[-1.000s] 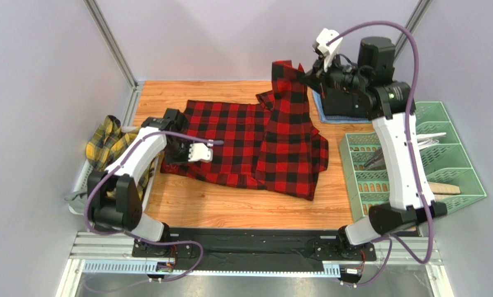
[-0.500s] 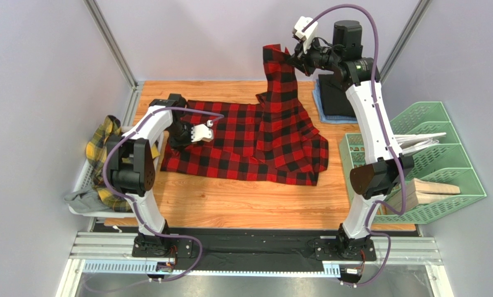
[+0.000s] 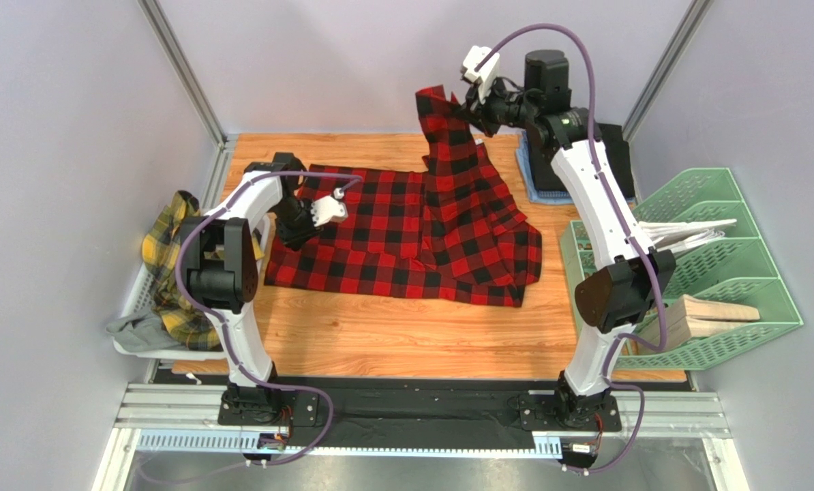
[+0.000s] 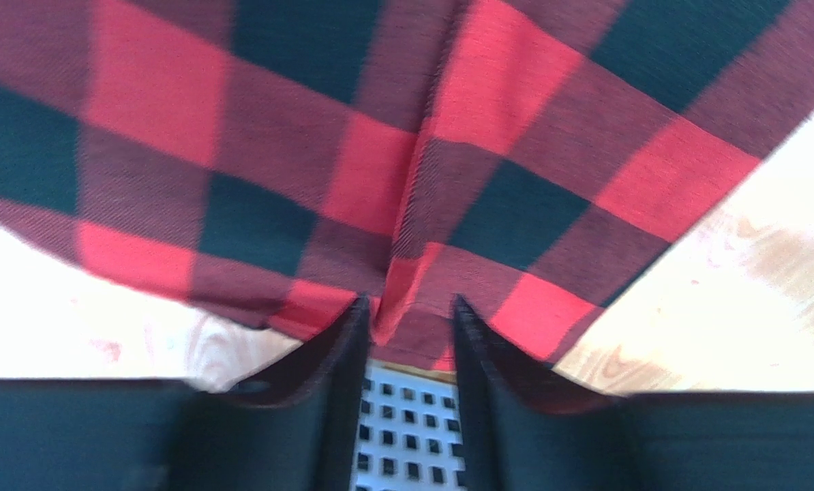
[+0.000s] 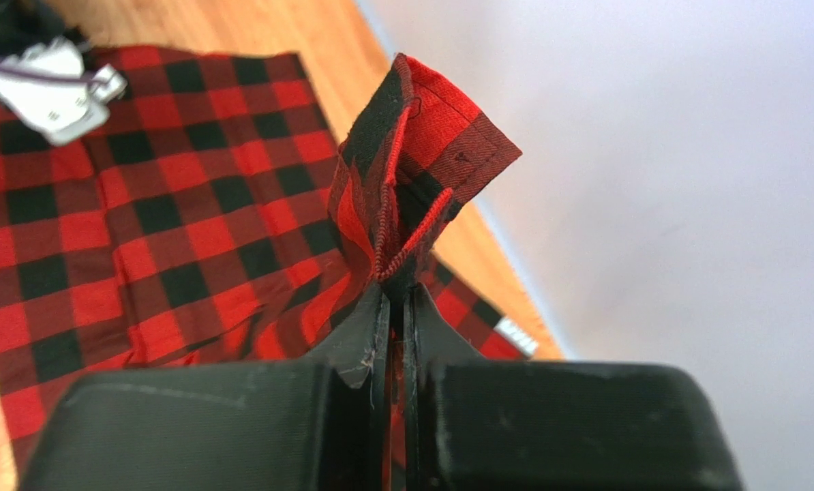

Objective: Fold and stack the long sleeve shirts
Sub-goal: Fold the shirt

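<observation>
**A:** Where is your red-and-black check cloth shirt (image 3: 401,235) lying?

**B:** You have it spread over the middle of the light wooden table top (image 3: 380,338) in the overhead view. Most of it lies flat and its right part is rumpled. One corner is raised off the table at the upper centre of the frame.

**A:** What holds that corner up?

**B:** Your right gripper (image 5: 396,307). In its wrist view, the two black fingers are pressed together on a folded, hemmed edge of the shirt. That edge stands up above them in the middle of the frame.

**A:** And the other side?

**B:** Your left gripper (image 4: 409,332) sits at the shirt's left edge in the overhead view. Low in the centre of its wrist view, the fingers stand a little apart. A narrow pleat of the check cloth runs down into the gap. You cannot tell from here whether the cloth touches either finger.

**A:** Any other shirt in sight?

**B:** Your yellow-and-dark plaid cloth shirt (image 3: 176,246) lies bunched at the left edge of the overhead view. It is apart from the red one, with the left arm between them.
</observation>
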Controlling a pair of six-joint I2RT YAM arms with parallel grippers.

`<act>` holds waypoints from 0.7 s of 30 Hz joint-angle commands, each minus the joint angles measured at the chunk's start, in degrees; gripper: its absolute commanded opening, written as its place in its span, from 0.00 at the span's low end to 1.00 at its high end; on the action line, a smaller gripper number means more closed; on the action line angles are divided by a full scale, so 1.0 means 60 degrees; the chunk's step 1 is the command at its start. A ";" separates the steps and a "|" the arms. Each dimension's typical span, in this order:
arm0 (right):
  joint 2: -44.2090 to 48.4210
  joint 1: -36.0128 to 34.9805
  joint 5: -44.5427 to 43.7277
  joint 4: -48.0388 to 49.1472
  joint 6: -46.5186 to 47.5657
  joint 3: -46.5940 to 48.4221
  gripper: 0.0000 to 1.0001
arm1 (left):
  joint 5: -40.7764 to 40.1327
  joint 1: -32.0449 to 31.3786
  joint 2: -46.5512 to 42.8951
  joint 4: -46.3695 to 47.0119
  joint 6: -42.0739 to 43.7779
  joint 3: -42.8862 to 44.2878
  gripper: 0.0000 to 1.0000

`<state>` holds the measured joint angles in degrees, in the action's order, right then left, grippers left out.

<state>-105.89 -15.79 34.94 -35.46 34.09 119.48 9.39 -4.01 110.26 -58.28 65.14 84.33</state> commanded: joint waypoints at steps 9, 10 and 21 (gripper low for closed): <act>0.1447 -0.1058 -0.1794 -0.0035 -0.2090 -0.1661 0.00 | 0.3764 0.0830 -0.1514 -0.0424 -0.2783 0.1750 0.47; 0.1432 -0.1306 -0.1853 -0.0066 -0.2295 -0.1705 0.00 | 0.4231 0.0830 -0.1704 -0.0336 -0.3134 0.1750 0.48; -0.0119 -0.3095 -0.2629 0.1324 -0.5999 -0.2482 0.00 | 0.5088 0.0830 -0.3023 0.1303 -0.8143 0.1634 0.56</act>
<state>-102.48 -32.40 22.20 -33.06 8.19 105.65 37.12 0.84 95.18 -56.99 31.55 94.74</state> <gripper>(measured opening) 0.011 0.556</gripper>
